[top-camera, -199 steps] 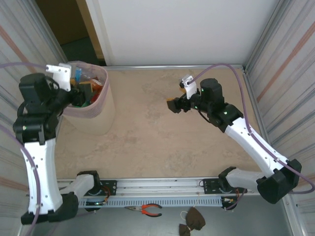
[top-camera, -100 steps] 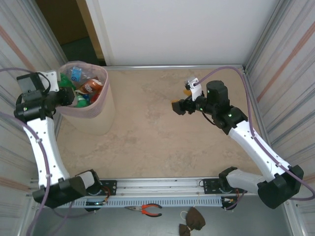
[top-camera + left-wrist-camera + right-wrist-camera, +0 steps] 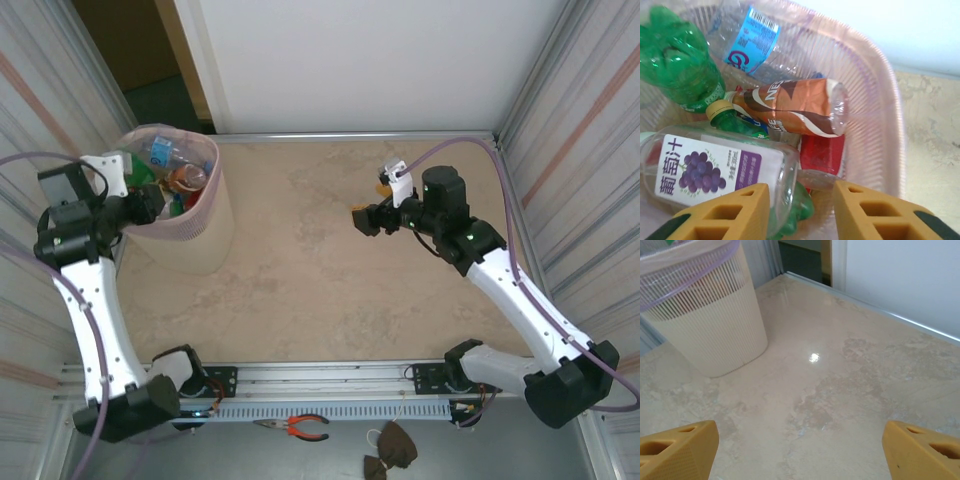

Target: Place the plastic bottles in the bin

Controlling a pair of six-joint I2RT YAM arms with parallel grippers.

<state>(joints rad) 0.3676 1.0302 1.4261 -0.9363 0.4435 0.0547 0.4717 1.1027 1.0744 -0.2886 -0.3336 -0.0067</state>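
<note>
Top external view: my left pincer (image 3: 155, 205) hangs over the near rim of the bin (image 3: 200, 250), which stands at the far left corner of the table (image 3: 330, 290); my right pincer (image 3: 362, 220) hangs above the table's right half, well apart from the bin
Left pincer: fingers apart with nothing between them; it looks at a slant into the bin
Right pincer: fingers wide apart and empty; bare table beneath it
Bottles: in the left wrist view they lie piled inside the bin; a green bottle (image 3: 677, 60), a clear bottle with a blue label (image 3: 747, 42), a brown-labelled bottle (image 3: 800, 112) and a grape-label bottle (image 3: 710, 167) nearest my fingers
Done: every bottle I can see lies in the bin
Left: I can find none lying on the table; I judge the task finished or all but; only pulling the arms back seems to remain
</note>
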